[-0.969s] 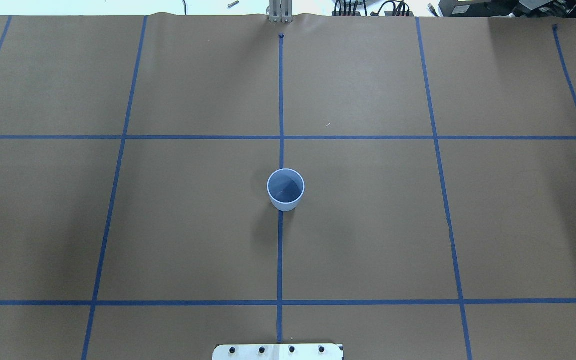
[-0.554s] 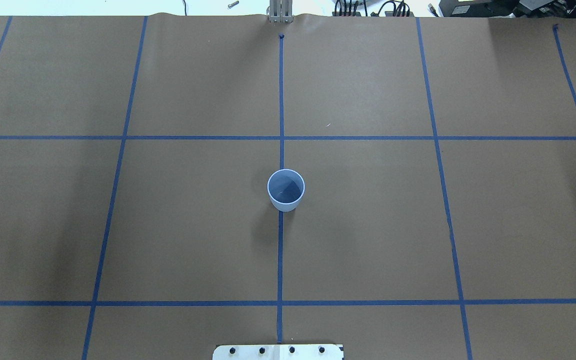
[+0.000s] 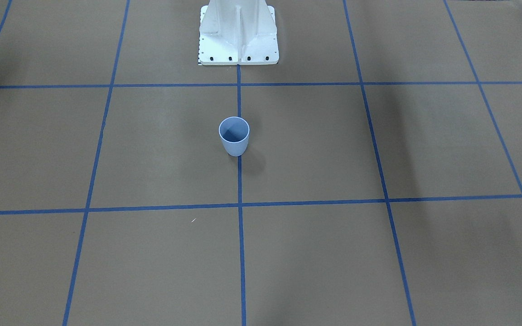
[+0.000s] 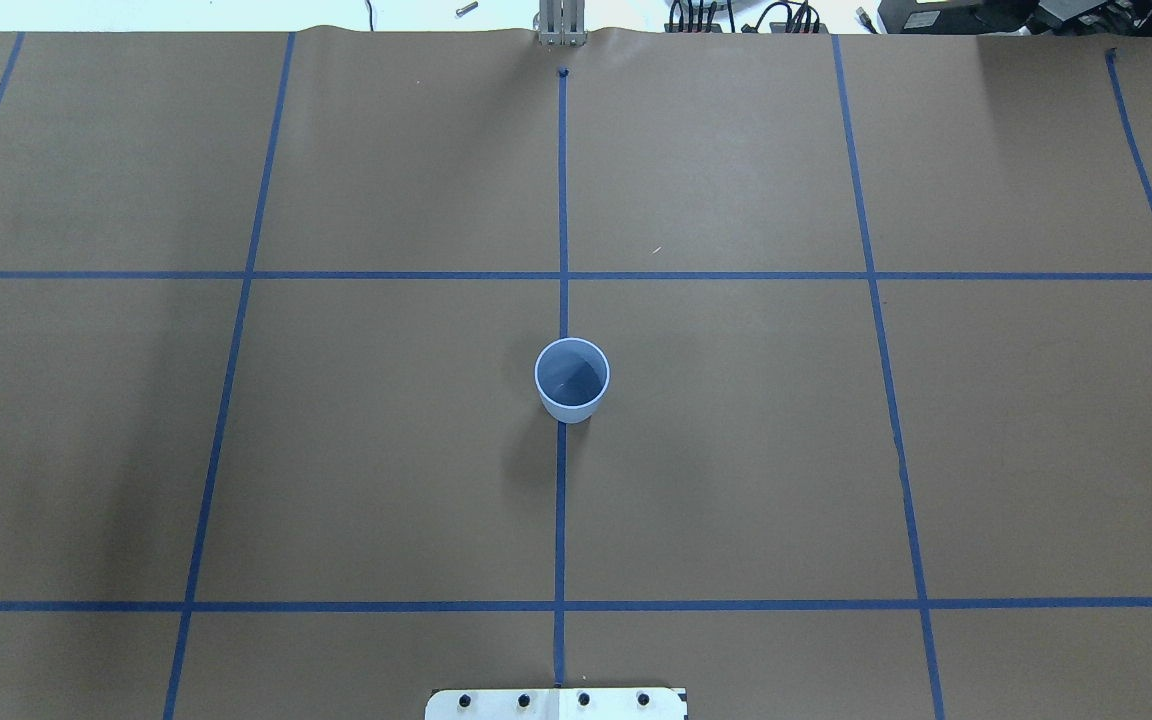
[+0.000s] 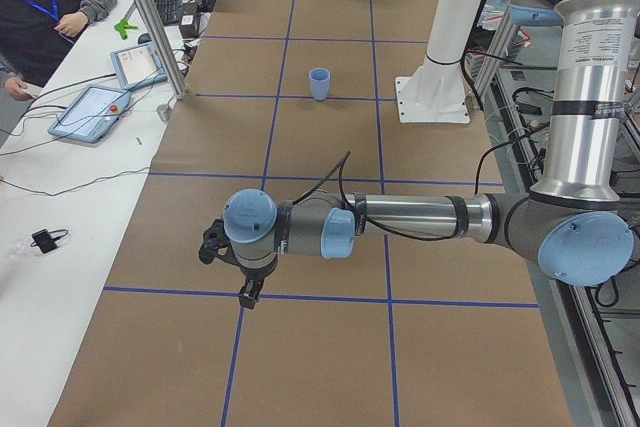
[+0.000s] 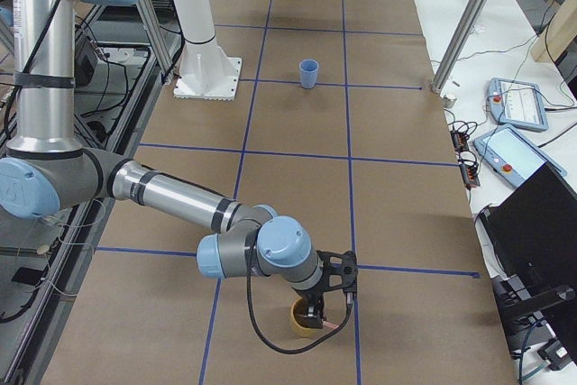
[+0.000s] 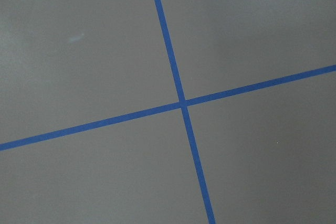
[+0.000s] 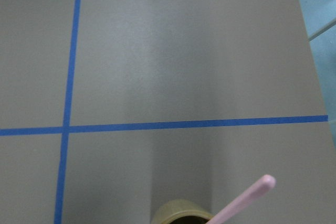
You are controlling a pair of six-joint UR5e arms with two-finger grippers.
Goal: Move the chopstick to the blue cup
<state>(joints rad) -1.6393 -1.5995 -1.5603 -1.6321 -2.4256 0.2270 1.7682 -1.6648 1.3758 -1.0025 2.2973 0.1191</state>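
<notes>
the chopstick (image 8: 244,201) is at the robot's right end of the surface (image 6: 397,187), far from the blue cup (image 4: 570,402). in the right side view it shows as a short pink sliver (image 6: 332,325) at the mouth of a tan cup (image 6: 301,318), and the right claw (image 6: 323,306) hangs directly over that cup, its dark fingers reaching down to the rim. whether those fingers are closed on the chopstick or spread around it cannot be told from this angle. in the right wrist view the chopstick slants up and to the right from the bottom edge, rounded end uppermost, just beside the tan cup's rim (image 8: 181,211); none of the claw shows there.

the blue cup stands upright and alone on the centre tape line (image 4: 562,200), in front of the white pedestal (image 3: 238,31), its dark blue inside showing nothing in it.

the left claw (image 5: 248,293) hangs low over the surface at the robot's left end, well apart from both cups, above a crossing of blue tape lines; how far open it is cannot be told. a person (image 5: 45,7) sits at the side bench.
</notes>
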